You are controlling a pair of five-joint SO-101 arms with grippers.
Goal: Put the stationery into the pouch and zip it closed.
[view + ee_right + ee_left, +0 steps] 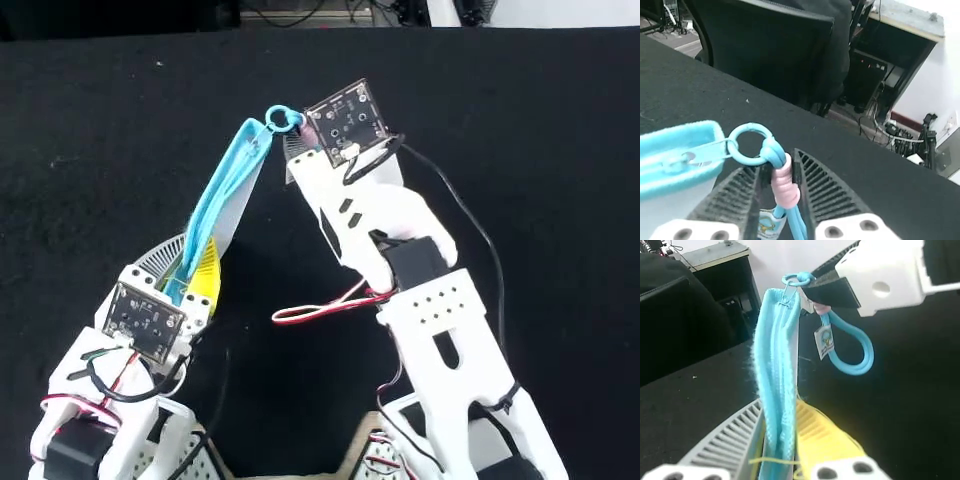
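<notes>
view=left wrist | pouch [776,370] upright between left fingers [822,440] | right fingers [832,292] pinch its cord [860,360]

pouch [225,200] | light blue | zipped closed | stretched taut, zipped edge up

The high view looks down on the worktop [90,110]; both wrist views sit close up, sharing the pouch [777,365] and its pull [781,187].

I'm seeing a table [100,120] covered in black cloth under the rig. On the right wrist feed a black office chair [770,50] stands just behind it. Beyond that a dark cabinet [880,75] with a pale top sits against a white wall [940,85], with cables [890,132] loose on the floor.
</notes>
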